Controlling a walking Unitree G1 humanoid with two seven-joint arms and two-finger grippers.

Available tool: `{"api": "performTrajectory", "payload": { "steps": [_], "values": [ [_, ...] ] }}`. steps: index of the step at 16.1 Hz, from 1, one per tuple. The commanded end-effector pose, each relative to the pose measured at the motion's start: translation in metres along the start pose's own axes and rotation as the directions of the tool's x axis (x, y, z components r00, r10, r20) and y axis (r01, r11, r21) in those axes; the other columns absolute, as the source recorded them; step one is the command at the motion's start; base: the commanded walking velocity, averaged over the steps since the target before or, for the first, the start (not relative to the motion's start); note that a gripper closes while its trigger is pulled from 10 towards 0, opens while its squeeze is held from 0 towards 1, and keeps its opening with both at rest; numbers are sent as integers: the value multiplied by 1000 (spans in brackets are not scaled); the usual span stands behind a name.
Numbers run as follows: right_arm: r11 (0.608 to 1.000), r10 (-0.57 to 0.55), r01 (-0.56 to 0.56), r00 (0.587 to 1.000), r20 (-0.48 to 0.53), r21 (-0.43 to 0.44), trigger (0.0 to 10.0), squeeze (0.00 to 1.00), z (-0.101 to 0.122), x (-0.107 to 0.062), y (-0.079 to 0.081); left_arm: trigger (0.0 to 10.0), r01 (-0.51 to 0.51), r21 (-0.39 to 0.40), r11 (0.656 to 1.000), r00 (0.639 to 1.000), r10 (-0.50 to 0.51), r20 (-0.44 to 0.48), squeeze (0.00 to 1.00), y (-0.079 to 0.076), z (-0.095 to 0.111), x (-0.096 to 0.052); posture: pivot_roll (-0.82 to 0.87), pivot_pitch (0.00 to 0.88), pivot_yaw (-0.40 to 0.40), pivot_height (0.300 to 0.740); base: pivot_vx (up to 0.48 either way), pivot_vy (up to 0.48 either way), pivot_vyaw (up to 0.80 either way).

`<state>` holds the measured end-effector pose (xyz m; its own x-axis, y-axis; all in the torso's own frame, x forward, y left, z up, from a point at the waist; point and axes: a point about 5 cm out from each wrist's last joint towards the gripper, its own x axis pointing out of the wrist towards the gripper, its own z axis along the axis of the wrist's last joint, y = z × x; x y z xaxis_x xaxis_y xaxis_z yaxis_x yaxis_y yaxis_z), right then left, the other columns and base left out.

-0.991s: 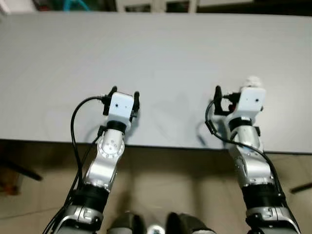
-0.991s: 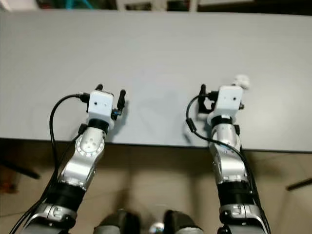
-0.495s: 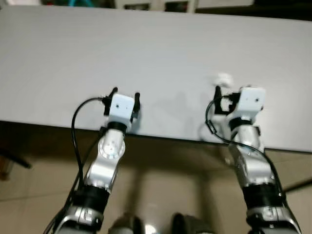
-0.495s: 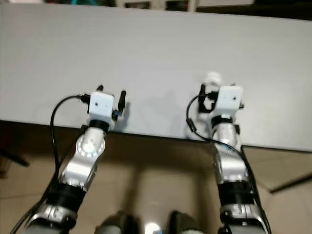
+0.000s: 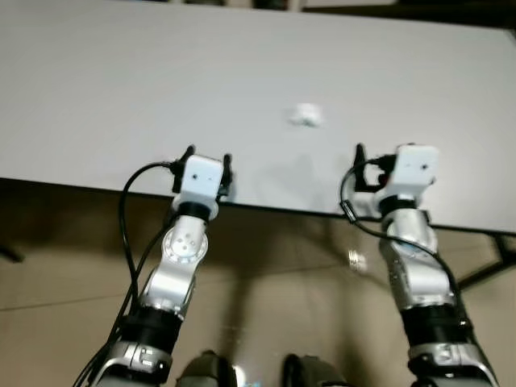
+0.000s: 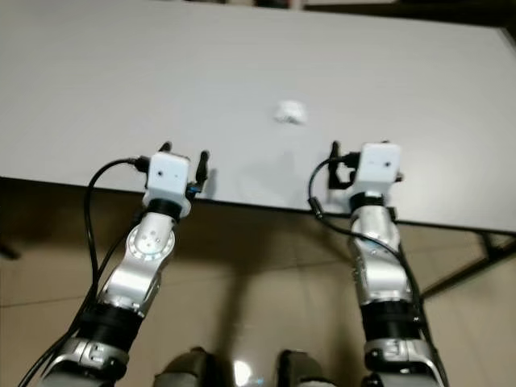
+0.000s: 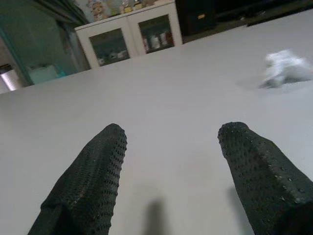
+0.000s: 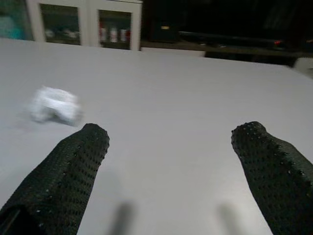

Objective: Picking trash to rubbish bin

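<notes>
Trash (image 5: 305, 115), a white wad, lies on the table (image 5: 105, 89) beyond and between both grippers. Right gripper (image 8: 168, 161) and left gripper (image 7: 171, 161) gape wide, empty, at the near edge. Best reach the right one forward-left, straddle, then pinch.

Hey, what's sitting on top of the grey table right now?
One crumpled white paper wad lies on the grey table, ahead of and between the left gripper and right gripper, both with jaws open. Whatever is beneath the tabletop is covered.
</notes>
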<state>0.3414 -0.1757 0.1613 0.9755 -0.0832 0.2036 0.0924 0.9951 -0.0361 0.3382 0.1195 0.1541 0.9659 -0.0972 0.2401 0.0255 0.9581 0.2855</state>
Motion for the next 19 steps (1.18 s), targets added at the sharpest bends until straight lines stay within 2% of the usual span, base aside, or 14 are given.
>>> {"api": "performTrajectory", "payload": {
  "steps": [1,5,16,19],
  "values": [
    [1000,16,-16,1000,-17,10,10000,0,-3,-2,7,10000,-24,19,1000,1000,24,-19,0,8,-6,-3,-16,218,16,740,0,-458,0],
    [1000,19,-19,1000,-19,13,10000,0,-3,-2,8,10000,-25,17,1000,999,25,-19,0,9,-6,-4,-17,220,17,740,0,-420,0],
    [999,34,-34,999,-24,18,10000,0,-5,-3,10,10000,-17,-17,1000,1000,17,-6,0,7,-4,-3,-19,219,18,740,0,0,0],
    [999,40,-39,999,-25,19,10000,0,-5,-3,11,10000,-22,-10,1000,1000,22,-10,0,8,-5,-3,-17,217,18,740,302,0,0]
  ]
}}
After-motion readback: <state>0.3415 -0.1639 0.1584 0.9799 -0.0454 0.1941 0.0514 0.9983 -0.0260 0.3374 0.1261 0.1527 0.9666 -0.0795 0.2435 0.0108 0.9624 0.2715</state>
